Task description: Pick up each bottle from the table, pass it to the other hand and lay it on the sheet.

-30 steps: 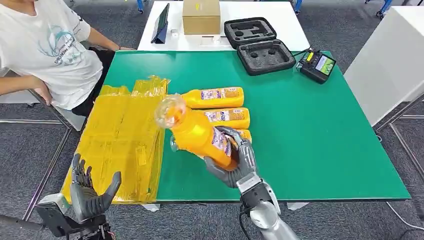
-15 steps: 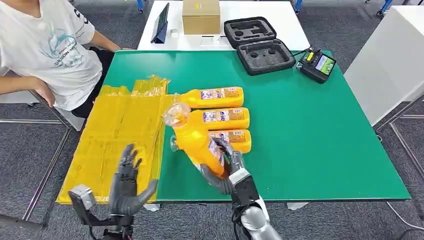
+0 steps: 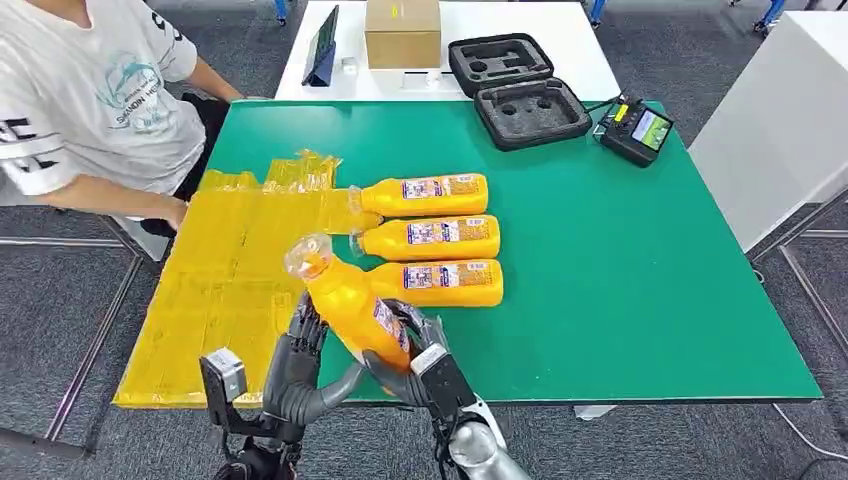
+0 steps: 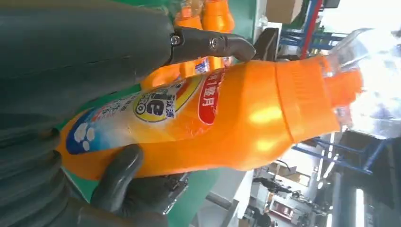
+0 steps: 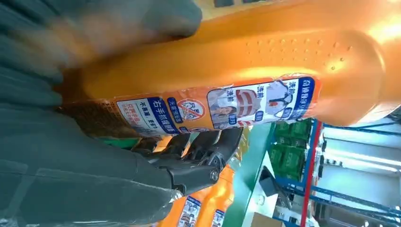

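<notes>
Head view: an orange bottle (image 3: pixel 345 300) is held tilted above the near table edge, clear cap toward the yellow sheet (image 3: pixel 225 290), base toward the robot. The right hand (image 3: pixel 410 355) is wrapped around the bottle's lower body from the right. The left hand (image 3: pixel 300 365) is seen against the bottle's left side, fingers up alongside it, thumb reaching under the base; a full grip cannot be told here. Three more bottles (image 3: pixel 430 238) are laid side by side on the green table (image 3: pixel 620 270), caps toward the sheet. A seated person (image 3: pixel 90 100) is seen at the far left.

Left wrist view: the bottle (image 4: pixel 213 123) is lying across the left hand (image 4: pixel 71 118), with one dark finger (image 4: pixel 208 43) over the label side and the thumb (image 4: pixel 118 177) curled beneath it.

Right wrist view: the bottle (image 5: pixel 246 90) is gripped by the right hand (image 5: pixel 85 94), thumb pressed on its upper side, fingers (image 5: pixel 198 163) curled under it.
</notes>
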You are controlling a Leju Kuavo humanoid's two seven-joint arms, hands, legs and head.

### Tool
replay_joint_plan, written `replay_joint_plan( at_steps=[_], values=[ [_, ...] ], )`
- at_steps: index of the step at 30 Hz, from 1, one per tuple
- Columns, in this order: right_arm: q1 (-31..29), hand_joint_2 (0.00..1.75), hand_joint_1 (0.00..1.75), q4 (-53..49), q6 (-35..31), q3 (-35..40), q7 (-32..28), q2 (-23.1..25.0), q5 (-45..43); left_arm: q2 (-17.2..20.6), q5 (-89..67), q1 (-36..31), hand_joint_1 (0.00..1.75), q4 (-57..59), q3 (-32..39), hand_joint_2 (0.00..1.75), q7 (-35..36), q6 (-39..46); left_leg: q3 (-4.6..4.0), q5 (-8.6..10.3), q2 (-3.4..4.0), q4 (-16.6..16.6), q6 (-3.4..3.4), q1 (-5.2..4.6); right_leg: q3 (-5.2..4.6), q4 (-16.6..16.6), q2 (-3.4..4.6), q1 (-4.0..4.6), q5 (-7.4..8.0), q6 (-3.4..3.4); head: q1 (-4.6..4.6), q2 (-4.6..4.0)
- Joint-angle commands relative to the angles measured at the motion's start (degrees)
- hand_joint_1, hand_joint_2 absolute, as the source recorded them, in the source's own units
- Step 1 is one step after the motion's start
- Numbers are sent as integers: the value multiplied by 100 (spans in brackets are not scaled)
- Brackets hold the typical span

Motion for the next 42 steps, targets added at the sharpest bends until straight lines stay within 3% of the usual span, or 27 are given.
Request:
replay_joint_plan(
  at_steps=[1,13,17,20,25,31,32,33,34,42],
  values=[
    [-174,175,175,501,118,605,198,18,85,87,486,-578,0,1538,250,175,55,279,39,-6,-6,-15,-9,3,38,-13,1,2,-7,-7,2,0],
    [-202,175,175,572,147,605,191,8,68,83,581,-527,0,1465,271,175,79,221,20,-4,-3,-8,-6,3,20,-7,1,2,-5,-4,2,0],
    [-330,175,175,981,224,834,197,-29,259,101,1960,-376,0,1249,361,175,496,-907,14,-3,3,-7,-4,0,12,-5,7,0,-2,-3,0,0],
    [-446,175,175,1264,241,897,173,0,423,167,2322,-208,0,688,352,175,425,-1091,29,-11,6,-7,-9,5,28,-8,13,5,-7,-6,2,0],
    [-517,175,175,1378,144,910,183,4,658,177,2299,-12,0,-160,695,175,314,-957,8,-5,3,-1,-6,7,5,-3,5,5,-4,-4,2,0],
    [-588,175,175,1371,-26,934,258,51,842,146,2130,-20,0,-117,571,175,350,-905,14,-5,-7,-2,-5,7,14,-5,-5,7,-7,-3,2,0],
    [-595,175,175,1363,-46,931,275,71,874,136,2041,-47,35,-56,517,175,346,-822,5,-2,-1,-2,-4,4,3,-3,0,5,-3,-2,2,0],
    [-603,175,175,1342,-29,935,277,93,878,103,2036,-57,140,3,459,175,349,-829,16,-7,-2,-2,-6,6,14,-4,2,6,-7,-4,2,0],
    [-604,175,175,1314,-78,950,290,104,939,121,1928,-84,175,53,376,175,318,-817,12,-5,-2,-2,-5,5,10,-4,0,5,-6,-3,2,0],
    [-567,175,175,1113,-29,875,403,141,984,178,1079,-272,175,150,53,175,0,-288,6,-1,-14,-2,-5,4,5,-3,-11,4,-6,-3,2,0]
  ],
)
